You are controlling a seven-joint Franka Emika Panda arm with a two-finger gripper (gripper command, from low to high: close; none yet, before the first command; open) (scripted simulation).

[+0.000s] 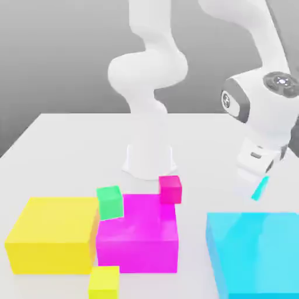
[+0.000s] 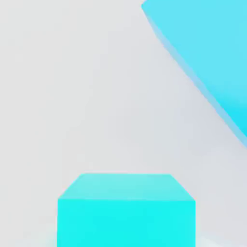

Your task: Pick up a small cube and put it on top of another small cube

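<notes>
Exterior view is showing the gripper (image 1: 257,185) hanging above the table (image 1: 64,134), just beyond the far edge of the large cyan block (image 1: 257,251) near the table's front corner on the exterior view's right. A sliver of cyan is showing between the fingers, which looks to be the small cyan cube (image 1: 259,188), so the gripper is pinching it and carrying it clear of the surface. In the hand view the same small cyan cube (image 2: 126,212) is sitting close under the camera, with the large cyan block (image 2: 207,53) lying off to one side below.

The pick appears done; the carry toward a second small cube is the step in hand. Candidates are sitting well apart from the gripper: a small green cube (image 1: 110,202) and a small magenta cube (image 1: 170,188) resting on the large magenta block (image 1: 138,236), and a small yellow cube (image 1: 104,282) at the table's front edge beside the large yellow block (image 1: 52,233). The next move is calling for travel across the table, centring over one of them, then lowering squarely before releasing.
</notes>
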